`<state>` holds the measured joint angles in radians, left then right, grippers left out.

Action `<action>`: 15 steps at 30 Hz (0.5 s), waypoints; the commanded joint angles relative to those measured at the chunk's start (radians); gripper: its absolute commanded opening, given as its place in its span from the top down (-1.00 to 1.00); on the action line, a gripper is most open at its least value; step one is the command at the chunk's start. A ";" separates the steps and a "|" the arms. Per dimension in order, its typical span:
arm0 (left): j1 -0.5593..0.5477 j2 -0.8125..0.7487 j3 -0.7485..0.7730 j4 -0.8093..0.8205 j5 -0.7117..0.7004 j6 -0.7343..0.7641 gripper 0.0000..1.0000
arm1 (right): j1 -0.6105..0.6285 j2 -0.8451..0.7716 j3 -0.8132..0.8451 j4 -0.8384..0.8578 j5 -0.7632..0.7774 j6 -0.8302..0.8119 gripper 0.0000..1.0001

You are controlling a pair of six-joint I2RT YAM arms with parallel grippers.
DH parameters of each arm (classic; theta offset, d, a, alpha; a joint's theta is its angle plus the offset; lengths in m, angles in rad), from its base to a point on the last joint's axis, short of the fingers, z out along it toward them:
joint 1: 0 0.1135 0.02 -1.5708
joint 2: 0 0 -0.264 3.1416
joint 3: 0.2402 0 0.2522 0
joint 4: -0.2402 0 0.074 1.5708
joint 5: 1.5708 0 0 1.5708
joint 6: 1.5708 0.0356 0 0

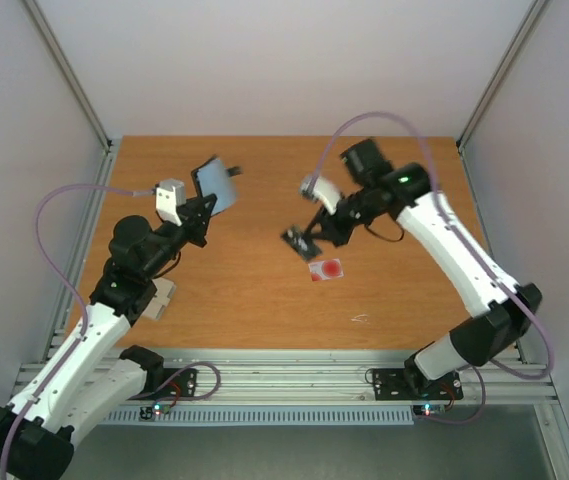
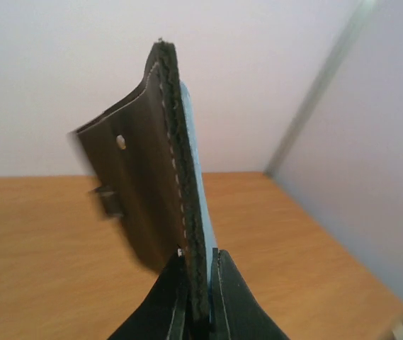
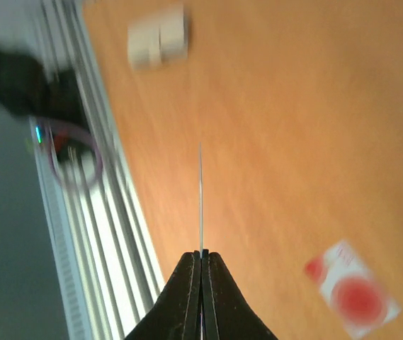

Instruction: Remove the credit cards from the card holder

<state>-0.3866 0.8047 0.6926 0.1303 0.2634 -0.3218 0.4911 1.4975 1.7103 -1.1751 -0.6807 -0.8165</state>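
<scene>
The card holder (image 1: 216, 184) is lifted above the table's back left, its pale blue inside facing up, with my left gripper (image 1: 204, 206) shut on its lower edge. The left wrist view shows the card holder (image 2: 176, 177) edge-on, its black flap hanging open, pinched in the left gripper (image 2: 200, 263). My right gripper (image 1: 314, 236) is shut on a black card (image 1: 297, 241) held above mid-table. In the right wrist view that card (image 3: 200, 198) is a thin line rising from the right gripper (image 3: 201, 255). A whitish credit card with a red spot (image 1: 326, 269) (image 3: 353, 294) lies flat on the table below it.
A beige block (image 1: 161, 298) (image 3: 159, 35) sits near the left arm's forearm. Aluminium rails (image 1: 294, 375) run along the table's near edge, and grey walls close in the left, back and right sides.
</scene>
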 commanded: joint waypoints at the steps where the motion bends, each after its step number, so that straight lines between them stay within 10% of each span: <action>1: 0.033 -0.024 -0.025 -0.038 -0.159 0.054 0.99 | 0.096 0.056 -0.192 -0.228 0.236 -0.310 0.98; 15: 0.041 -0.007 -0.028 -0.037 -0.109 0.017 1.00 | 0.147 0.327 -0.409 -0.064 0.305 -0.517 0.98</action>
<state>-0.3515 0.8047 0.6636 0.0395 0.1524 -0.3058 0.6304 1.7821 1.3094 -1.3262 -0.3504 -1.2366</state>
